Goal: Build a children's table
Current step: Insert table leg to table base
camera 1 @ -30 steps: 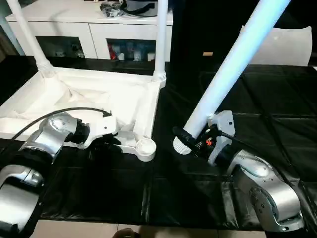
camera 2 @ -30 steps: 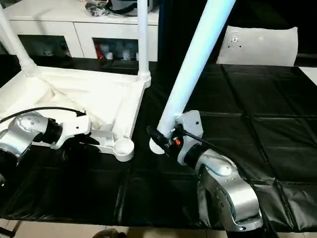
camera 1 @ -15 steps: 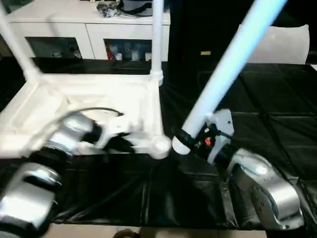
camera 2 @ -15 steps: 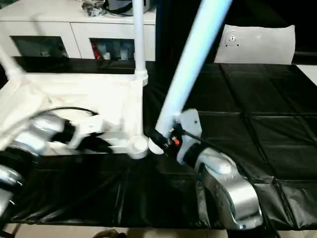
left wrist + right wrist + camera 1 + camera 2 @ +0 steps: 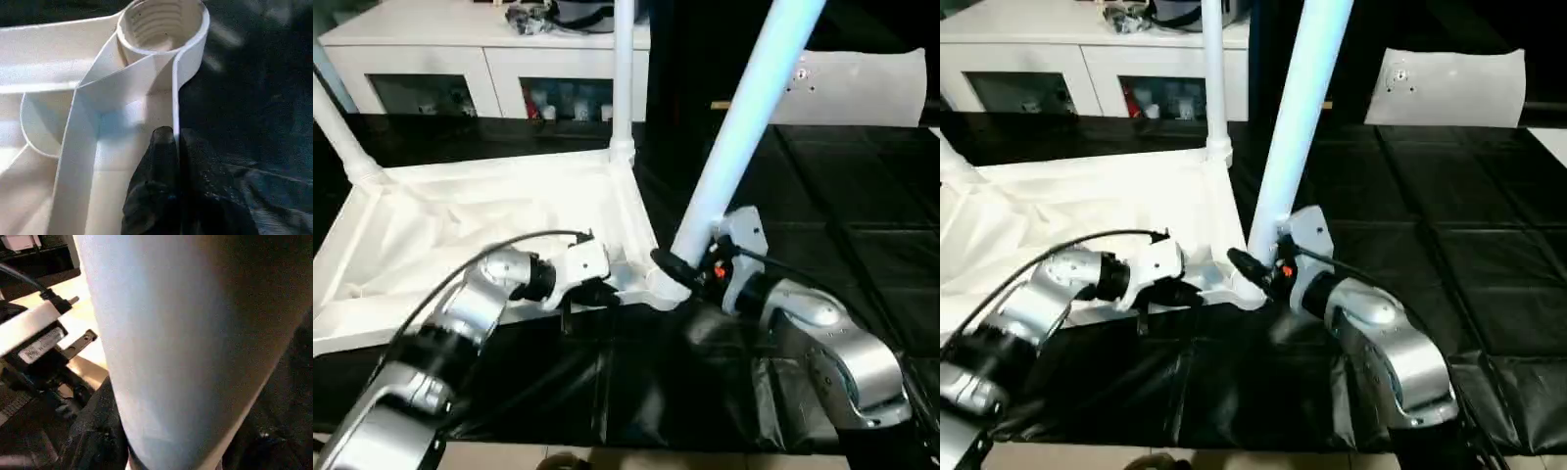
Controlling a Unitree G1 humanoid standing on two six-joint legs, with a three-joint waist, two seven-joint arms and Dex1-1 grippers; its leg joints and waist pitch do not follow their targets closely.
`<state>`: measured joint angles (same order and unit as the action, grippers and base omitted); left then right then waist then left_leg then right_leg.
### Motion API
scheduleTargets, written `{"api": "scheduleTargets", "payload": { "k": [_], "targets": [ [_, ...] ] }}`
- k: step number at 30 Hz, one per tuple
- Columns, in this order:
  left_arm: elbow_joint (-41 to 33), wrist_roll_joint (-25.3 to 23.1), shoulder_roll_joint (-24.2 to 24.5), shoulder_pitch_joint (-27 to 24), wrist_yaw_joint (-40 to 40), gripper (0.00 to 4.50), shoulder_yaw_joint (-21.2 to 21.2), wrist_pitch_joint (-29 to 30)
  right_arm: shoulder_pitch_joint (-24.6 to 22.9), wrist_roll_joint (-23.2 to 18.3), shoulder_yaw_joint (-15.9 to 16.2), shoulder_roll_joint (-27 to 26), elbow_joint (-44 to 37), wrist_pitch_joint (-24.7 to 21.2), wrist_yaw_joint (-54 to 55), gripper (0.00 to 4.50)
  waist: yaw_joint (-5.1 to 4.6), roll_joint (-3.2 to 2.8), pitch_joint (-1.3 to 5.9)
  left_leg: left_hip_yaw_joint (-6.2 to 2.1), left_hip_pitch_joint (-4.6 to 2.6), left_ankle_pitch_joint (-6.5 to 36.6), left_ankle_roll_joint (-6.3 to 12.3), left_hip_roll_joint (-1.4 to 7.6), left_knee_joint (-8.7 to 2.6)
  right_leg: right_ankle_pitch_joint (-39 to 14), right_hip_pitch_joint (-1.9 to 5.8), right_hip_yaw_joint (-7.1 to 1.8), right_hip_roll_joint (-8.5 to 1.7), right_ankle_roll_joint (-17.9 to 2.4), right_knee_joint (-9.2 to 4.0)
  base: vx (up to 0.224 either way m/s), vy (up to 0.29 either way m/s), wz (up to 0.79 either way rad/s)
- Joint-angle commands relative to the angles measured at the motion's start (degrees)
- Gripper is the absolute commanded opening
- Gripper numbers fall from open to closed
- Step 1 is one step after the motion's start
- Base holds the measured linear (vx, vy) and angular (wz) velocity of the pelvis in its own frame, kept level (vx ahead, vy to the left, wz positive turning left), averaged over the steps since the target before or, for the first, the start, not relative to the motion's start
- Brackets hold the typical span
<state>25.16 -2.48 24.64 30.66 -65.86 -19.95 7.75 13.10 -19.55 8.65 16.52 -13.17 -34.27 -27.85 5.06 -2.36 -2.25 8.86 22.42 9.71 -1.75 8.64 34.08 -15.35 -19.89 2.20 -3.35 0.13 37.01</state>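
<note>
Black quilted mat (image 5: 862, 225) before white cabinet (image 5: 440, 49)

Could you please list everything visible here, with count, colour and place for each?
Table top: one, white, upside down on the black mat, left of centre.
Fitted legs: two, white, upright in the far corner sockets.
Loose leg: one, white, tilted, lower end at the near right corner socket.
Black mat: one, covering the work surface.
Cabinet: one, white, glass-fronted, at the back.
White panel: one, far right.
Left gripper: black fingers shut on the table top's rim.
Right gripper: black, holding the loose leg near its base.
</note>
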Motion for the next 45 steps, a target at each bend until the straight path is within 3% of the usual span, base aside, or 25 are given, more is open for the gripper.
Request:
{"api": "scheduleTargets", "payload": {
  "k": [1,7,15,20,26,27,28,31,33,35,36,44,45],
  "targets": [
    [-2.11,1.27,0.89,-0.23,-0.99,0.55,1.00,-0.29,0.69,0.38,-0.92,0.29,0.47,1.14,-0.25,1.93,0.04,-0.42,3.46,-1.55,-1.59,9.90,-0.02,4.45,-3.93,7.13,1.40,-2.58,-5.52,-14.08,-3.96,0.000,0.000,0.00],
    [0.30,1.30,1.19,0.08,-0.23,0.89,2.36,-2.36,0.89,0.51,-1.10,0.00,1.27,2.27,-0.40,1.93,-0.01,-0.48,3.15,-1.62,-1.75,13.17,-0.95,4.50,-4.33,2.36,1.23,-2.64,-5.52,-13.29,-4.37,0.000,0.000,0.00],
    [3.29,-0.52,2.98,0.13,-1.98,0.89,0.40,-5.36,1.28,0.60,-0.90,0.01,1.89,3.12,-0.94,1.93,-0.15,-0.75,3.20,-1.63,-1.77,13.90,-1.74,4.47,-4.43,2.82,1.13,-2.72,-5.52,-13.09,-4.37,0.000,0.000,0.00],
    [5.01,-0.02,2.48,0.97,-2.11,0.51,1.24,-6.20,1.60,0.92,-0.54,0.18,2.88,3.25,-1.37,1.93,-0.17,-0.68,3.15,-1.64,-1.80,14.14,-1.79,4.53,-4.51,3.13,1.08,-2.71,-5.58,-13.16,-4.37,0.000,0.000,0.00],
    [5.72,0.96,2.45,0.91,-3.98,0.02,1.12,-7.53,4.19,2.79,2.24,1.24,7.72,2.18,-3.23,1.93,-0.26,-0.55,3.11,-1.53,-1.76,14.00,-1.88,4.51,-4.46,2.06,1.06,-2.80,-5.65,-13.72,-4.43,0.000,0.000,0.00],
    [5.78,1.06,2.41,0.88,-4.08,0.00,1.18,-7.70,4.35,2.78,2.44,1.31,7.98,1.95,-3.46,1.93,-0.31,-0.59,3.17,-1.57,-1.72,13.36,-1.69,4.50,-4.43,3.04,1.14,-2.72,-5.59,-13.80,-4.35,0.000,0.000,0.00],
    [5.82,1.12,2.36,0.87,-4.33,0.00,1.16,-7.89,4.65,2.98,2.72,1.43,8.52,1.91,-3.72,1.93,-0.32,-0.07,3.22,-1.47,-1.68,12.18,-1.22,4.60,-4.37,4.85,1.24,-2.76,-5.59,-13.83,-4.31,0.000,0.000,0.00],
    [5.64,1.35,2.33,0.75,-4.92,0.00,1.07,-8.39,5.23,3.43,3.09,1.39,9.84,1.82,-4.15,1.93,-0.24,-0.30,3.31,-1.45,-1.59,10.55,-0.35,4.53,-4.18,7.14,1.26,-2.67,-5.62,-13.97,-4.06,0.000,0.000,0.00],
    [5.27,1.76,2.24,0.53,-5.46,0.00,1.11,-8.99,5.94,4.06,3.57,1.20,11.65,1.85,-4.58,1.93,-0.19,0.14,3.17,-1.33,-1.57,10.82,0.04,4.55,-4.23,5.25,1.20,-2.64,-5.65,-13.93,-4.26,0.000,0.000,0.00],
    [5.34,1.74,2.16,0.57,-5.61,0.00,1.13,-9.43,6.37,3.89,3.75,1.01,12.59,1.50,-5.11,1.93,-0.14,-0.07,3.13,-1.33,-1.65,11.47,-0.15,4.63,-4.26,3.58,1.12,-2.69,-5.73,-13.97,-4.32,0.000,0.000,0.00],
    [5.43,1.63,2.16,0.62,-5.64,0.00,1.09,-9.72,6.50,3.71,3.80,0.95,12.82,1.36,-5.31,1.93,-0.19,0.17,3.11,-1.33,-1.61,11.33,-0.10,4.64,-4.30,3.39,1.18,-2.71,-5.70,-13.99,-4.27,0.000,0.000,0.00],
    [4.47,3.05,1.61,0.32,-6.10,0.00,1.87,-10.00,7.09,2.78,2.92,-0.52,16.81,1.11,-6.11,1.93,-0.22,0.05,2.98,-1.20,-1.65,12.17,-0.43,4.70,-4.42,1.57,0.97,-2.78,-5.78,-13.93,-4.50,0.000,0.000,0.00],
    [4.60,3.09,1.57,0.37,-6.08,0.00,1.92,-10.05,7.10,2.69,2.66,-0.66,17.38,1.12,-6.34,1.93,-0.24,0.25,2.96,-1.18,-1.66,12.34,-0.45,4.73,-4.45,1.31,0.96,-2.79,-5.73,-13.97,-4.51,0.000,0.000,0.00]
  ]
}}
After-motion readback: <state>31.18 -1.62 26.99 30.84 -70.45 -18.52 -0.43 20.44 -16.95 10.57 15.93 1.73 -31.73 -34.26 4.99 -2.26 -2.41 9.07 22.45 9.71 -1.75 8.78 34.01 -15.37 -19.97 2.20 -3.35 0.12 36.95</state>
